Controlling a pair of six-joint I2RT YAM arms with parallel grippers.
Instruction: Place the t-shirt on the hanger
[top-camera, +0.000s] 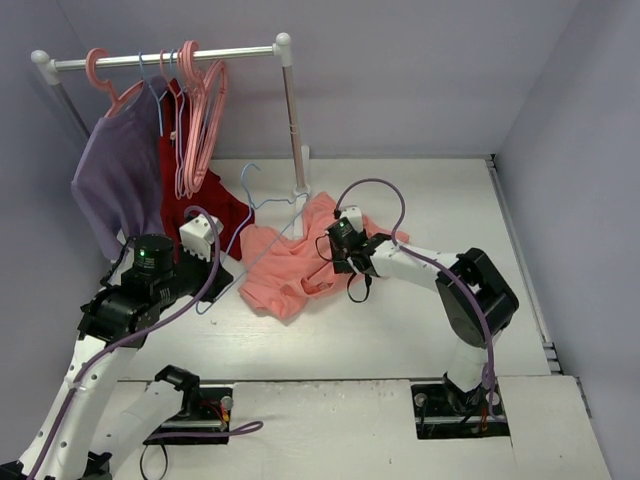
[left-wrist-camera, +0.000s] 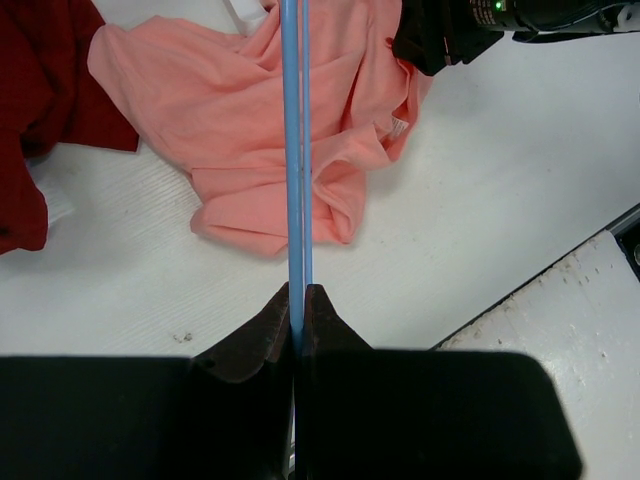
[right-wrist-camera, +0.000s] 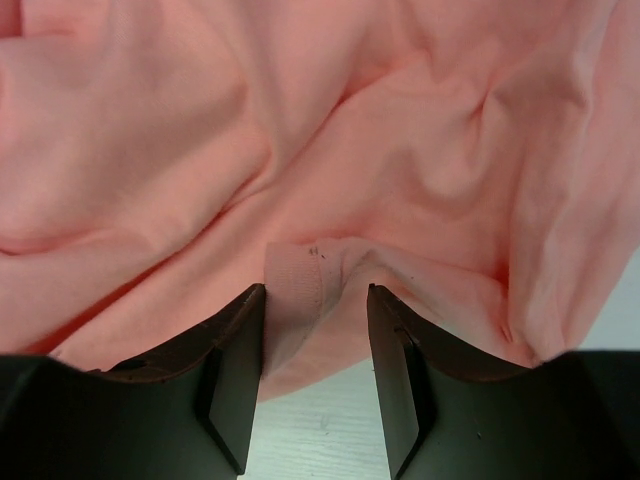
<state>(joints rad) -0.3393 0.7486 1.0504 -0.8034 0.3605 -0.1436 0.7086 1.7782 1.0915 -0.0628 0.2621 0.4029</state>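
The salmon t-shirt (top-camera: 285, 268) lies crumpled on the white table. The light-blue wire hanger (top-camera: 262, 205) is held up above its left side, hook toward the rack. My left gripper (top-camera: 220, 276) is shut on the hanger's thin wire (left-wrist-camera: 295, 150) at the shirt's left edge; the left wrist view shows the wire running over the t-shirt (left-wrist-camera: 240, 100). My right gripper (top-camera: 335, 252) is open, low over the shirt's right part. In the right wrist view (right-wrist-camera: 315, 300) its jaws straddle a ribbed fold of the t-shirt (right-wrist-camera: 300, 130) and are closing on it.
A clothes rack (top-camera: 170, 57) stands at the back left with pink plastic hangers (top-camera: 200, 110), a lavender shirt (top-camera: 115, 185) and a dark red garment (top-camera: 205, 200) reaching the table. Its right post (top-camera: 293, 130) stands just behind the t-shirt. Walls close in the back and sides.
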